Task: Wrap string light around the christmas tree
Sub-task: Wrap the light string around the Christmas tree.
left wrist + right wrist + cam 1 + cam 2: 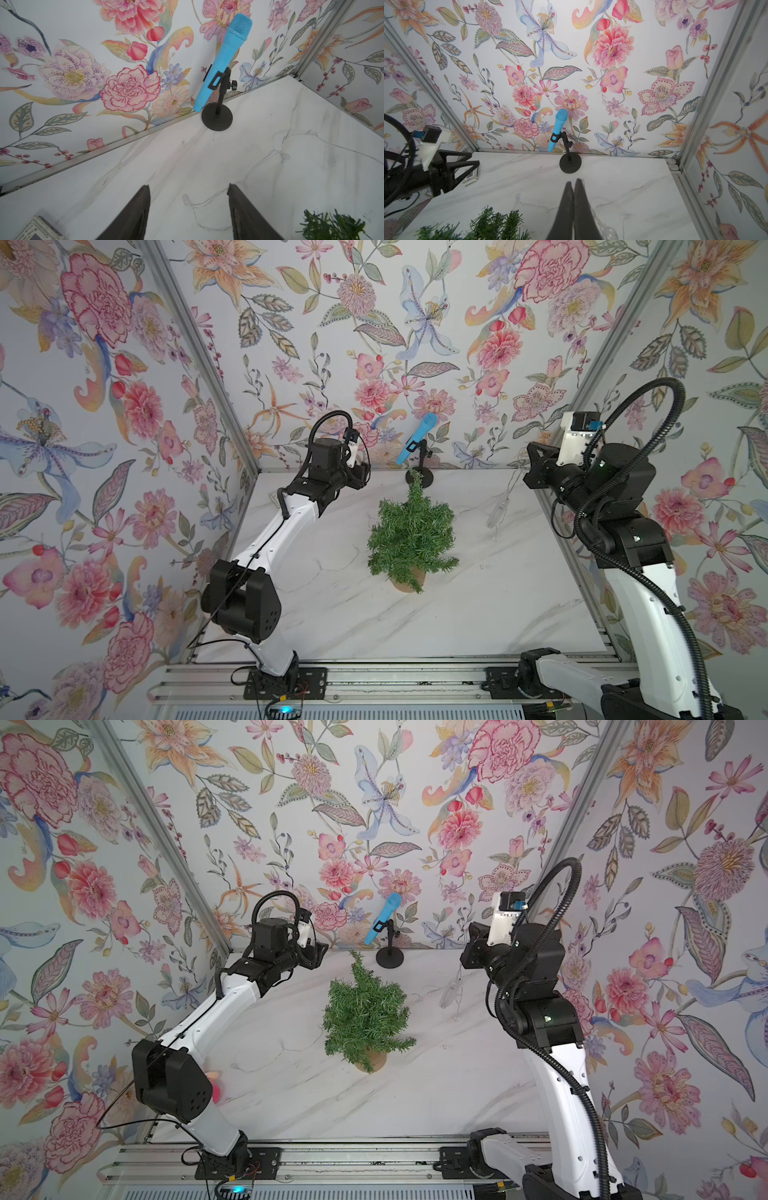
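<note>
Above the back left part of the counter (pixel 457 614), the left pincer (pixel 188 187) is hovering with its jaws wide apart, gripping nothing. The christmas tree (pixel 411 535) is standing upright in the counter's middle. Near the back right corner, the right pincer (pixel 574 181) is pinching the string light (pixel 496 514) fully closed. Its clear box is hanging below, and the wire is trailing over the counter behind the tree.
</note>
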Robot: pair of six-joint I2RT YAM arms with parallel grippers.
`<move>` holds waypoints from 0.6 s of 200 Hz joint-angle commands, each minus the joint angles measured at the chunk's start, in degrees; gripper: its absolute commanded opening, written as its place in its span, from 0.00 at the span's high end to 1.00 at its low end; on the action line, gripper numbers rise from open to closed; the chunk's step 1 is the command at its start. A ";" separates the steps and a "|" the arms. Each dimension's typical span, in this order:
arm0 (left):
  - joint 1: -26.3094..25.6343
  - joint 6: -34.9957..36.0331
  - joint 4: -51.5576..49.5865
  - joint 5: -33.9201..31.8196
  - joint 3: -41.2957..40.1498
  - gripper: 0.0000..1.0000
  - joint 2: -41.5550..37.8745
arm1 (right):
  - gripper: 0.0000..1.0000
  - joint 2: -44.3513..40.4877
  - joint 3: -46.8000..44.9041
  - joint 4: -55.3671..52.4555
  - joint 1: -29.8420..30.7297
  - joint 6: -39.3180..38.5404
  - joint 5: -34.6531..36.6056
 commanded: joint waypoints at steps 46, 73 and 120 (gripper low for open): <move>-2.15 4.68 8.78 17.05 4.73 0.23 0.93 | 1.00 8.06 13.32 0.37 7.27 -5.05 -1.38; -3.86 6.78 9.99 19.62 6.43 0.20 2.20 | 1.00 12.20 18.05 0.57 11.86 -6.85 -0.38; -4.42 2.95 21.11 30.22 4.32 0.11 2.92 | 1.00 19.59 24.99 0.94 17.45 -9.98 3.67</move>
